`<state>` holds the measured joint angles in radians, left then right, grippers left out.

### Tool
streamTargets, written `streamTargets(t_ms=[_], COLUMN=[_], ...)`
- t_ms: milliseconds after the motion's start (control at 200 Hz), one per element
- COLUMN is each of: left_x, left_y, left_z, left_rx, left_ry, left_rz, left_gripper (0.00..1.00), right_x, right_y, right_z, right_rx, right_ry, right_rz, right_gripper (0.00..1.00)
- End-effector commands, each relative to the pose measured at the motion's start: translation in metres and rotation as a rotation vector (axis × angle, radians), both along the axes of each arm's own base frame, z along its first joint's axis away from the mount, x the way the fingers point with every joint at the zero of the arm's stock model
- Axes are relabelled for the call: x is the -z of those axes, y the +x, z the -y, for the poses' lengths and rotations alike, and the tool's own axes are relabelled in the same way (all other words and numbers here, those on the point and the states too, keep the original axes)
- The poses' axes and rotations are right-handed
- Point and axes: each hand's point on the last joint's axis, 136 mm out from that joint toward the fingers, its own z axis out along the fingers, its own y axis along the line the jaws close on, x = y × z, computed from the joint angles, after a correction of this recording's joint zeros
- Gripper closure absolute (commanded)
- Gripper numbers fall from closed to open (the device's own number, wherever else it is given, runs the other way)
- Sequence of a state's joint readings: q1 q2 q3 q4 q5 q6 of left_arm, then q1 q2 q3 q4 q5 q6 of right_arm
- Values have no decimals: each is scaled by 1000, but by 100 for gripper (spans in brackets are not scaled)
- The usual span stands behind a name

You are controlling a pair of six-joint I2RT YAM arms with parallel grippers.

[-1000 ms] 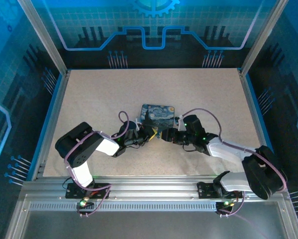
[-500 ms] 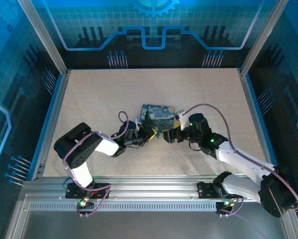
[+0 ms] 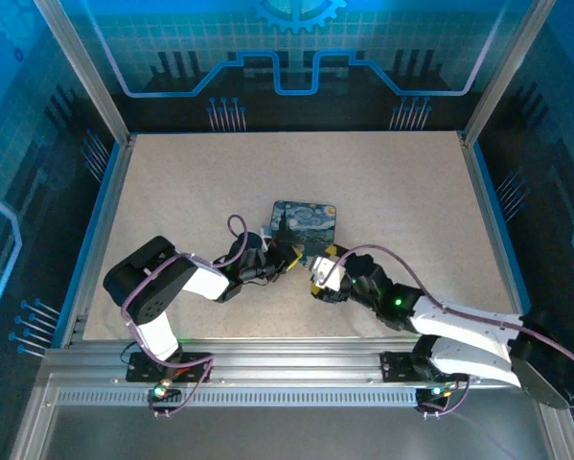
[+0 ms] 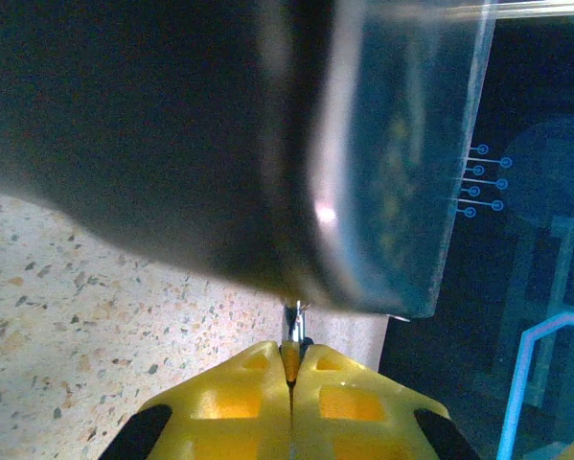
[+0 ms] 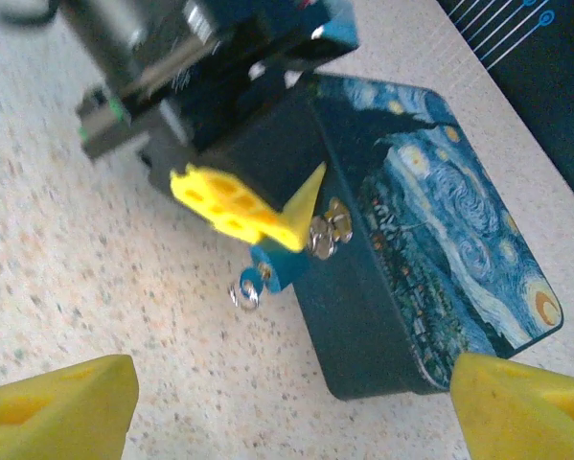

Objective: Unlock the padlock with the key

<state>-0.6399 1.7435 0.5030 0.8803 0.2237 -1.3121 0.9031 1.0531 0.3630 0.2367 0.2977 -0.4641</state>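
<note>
Two robot arms meet at a starry-print tin box (image 3: 304, 221) near the middle of the speckled bench (image 3: 392, 182). From the left, the left gripper (image 3: 285, 259) reaches to the tin's near left corner, its yellow fingers (image 4: 344, 402) pressed together and pinching a thin sliver of metal, apparently the key (image 4: 292, 331), which pokes up from between the tips to the tin's lower edge. In the right wrist view those same fingers taper to a point that touches the small silver padlock (image 5: 330, 230), which sits against the tin's dark side wall just below the printed lid. A blue tag (image 5: 272, 270) hangs just under the fingertips, and a small metal ring (image 5: 245, 291) hangs from the bottom of it. To the right, the right gripper (image 3: 318, 278) hangs just beside the left one and near the tin's front edge, its jaws spread wide and holding nothing, its fingers (image 5: 57, 407) well apart on either side of the padlock.
</note>
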Motion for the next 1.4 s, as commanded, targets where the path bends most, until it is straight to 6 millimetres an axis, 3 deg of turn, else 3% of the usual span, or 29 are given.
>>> streamTargets(t_ms=[0,260,740,1010,1396], left_x=[-10,-7,-6,-6,-5], left_y=[-2,0,-1,-1,-2], left_z=[2,4,4,2,1], left_rx=[-7,-14,-23,-24,-27], left_ry=[-41,-51,-60,-56,-54], left_rz=[5,-7,-13,-12,-16], left_gripper=[95,95,96,96,96], right_x=[-7,6,-6,21,37], right_y=[15,18,15,16,29], right_z=[6,-12,-58,-48,-34], right_rx=[54,15,-45,50,144], right_ry=[-101,-117,12,46,84], right_rz=[186,189,136,90,41], right_gripper=[18,25,31,37,47])
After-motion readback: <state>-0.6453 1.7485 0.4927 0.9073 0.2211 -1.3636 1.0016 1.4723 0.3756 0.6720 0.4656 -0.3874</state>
